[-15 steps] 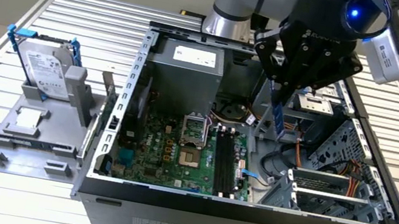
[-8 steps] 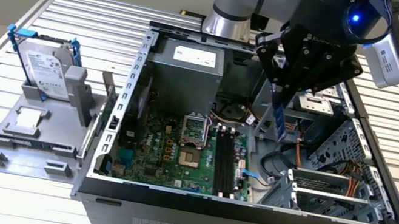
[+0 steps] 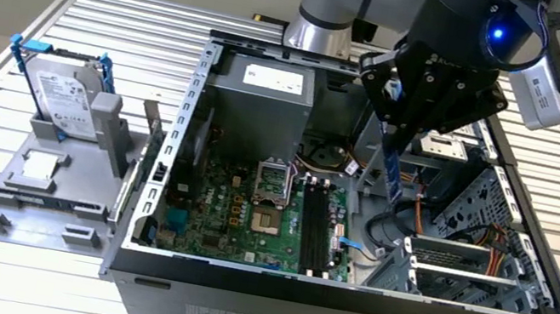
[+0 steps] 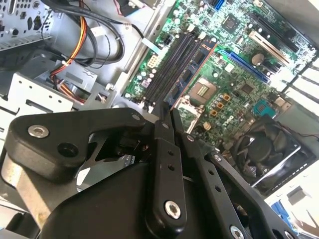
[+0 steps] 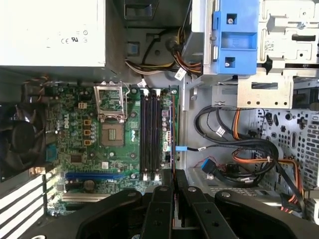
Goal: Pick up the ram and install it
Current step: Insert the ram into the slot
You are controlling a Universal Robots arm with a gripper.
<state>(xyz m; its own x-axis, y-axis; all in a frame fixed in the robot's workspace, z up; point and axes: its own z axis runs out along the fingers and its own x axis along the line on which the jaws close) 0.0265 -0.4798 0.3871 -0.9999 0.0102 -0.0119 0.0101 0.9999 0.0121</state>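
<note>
The gripper is pinched narrow on the ram, which hangs edge-down above and just beside the black slots. Offset like this, it would likely miss a slot; a tilted stick could jam.

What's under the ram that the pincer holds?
The ram in the pincer hangs over the green motherboard, beside its long black slots. The strip right beneath the ram's edge is hidden.

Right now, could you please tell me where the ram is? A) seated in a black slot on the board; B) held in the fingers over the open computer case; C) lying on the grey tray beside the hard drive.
B: the fingers are shut on the ram, which hangs over the computer case, and the slots sit bare.
</note>
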